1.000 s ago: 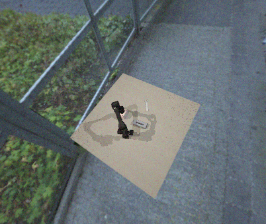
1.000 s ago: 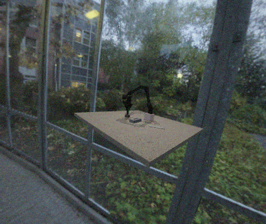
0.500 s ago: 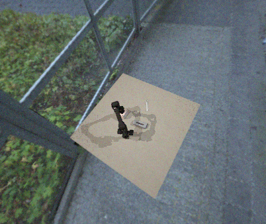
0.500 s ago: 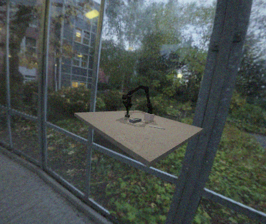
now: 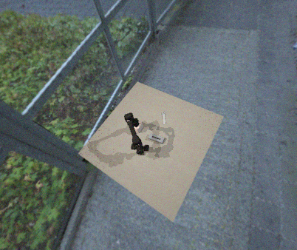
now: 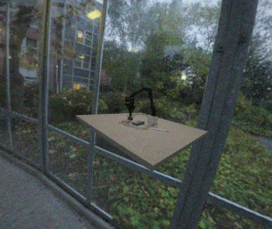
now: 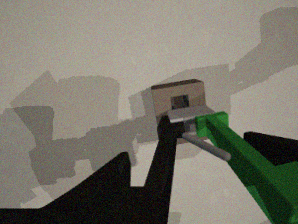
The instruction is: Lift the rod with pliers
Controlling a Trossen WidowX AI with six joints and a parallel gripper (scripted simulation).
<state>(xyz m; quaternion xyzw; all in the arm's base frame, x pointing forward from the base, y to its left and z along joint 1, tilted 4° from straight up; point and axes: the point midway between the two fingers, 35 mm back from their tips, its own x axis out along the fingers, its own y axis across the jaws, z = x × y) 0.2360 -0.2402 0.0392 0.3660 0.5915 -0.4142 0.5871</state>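
My arm arches over the surface [image 5: 189,122] [image 6: 146,142].
Fingers point down, spread apart, green-handled pliers [image 7: 240,155] between them.

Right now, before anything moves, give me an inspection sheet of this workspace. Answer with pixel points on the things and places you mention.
Surface: tan table top [image 5: 189,122] [image 6: 146,146] [image 7: 75,30], shadows across it.
Job's things: slotted grey block [image 5: 162,140] [image 6: 138,123]; green handle [image 7: 240,155], apparently the pliers', by a brown block [image 7: 194,96] with a square opening, likely the holster; rod not identifiable.
Clutter: pale thin strip [image 5: 163,117] [image 6: 160,130] and pinkish upright piece [image 5: 139,126] [image 6: 152,120], purposes unclear.
Gripper [image 5: 141,151] [image 6: 130,118] [image 7: 186,149]: open, fingers either side of the green handle.
Cables: nothing seen.
Surroundings: metal-framed glazing [image 5: 71,59] [image 6: 46,85], greenery [image 5: 26,44] [image 6: 146,190], grey paving [image 5: 219,66] [image 6: 21,190].
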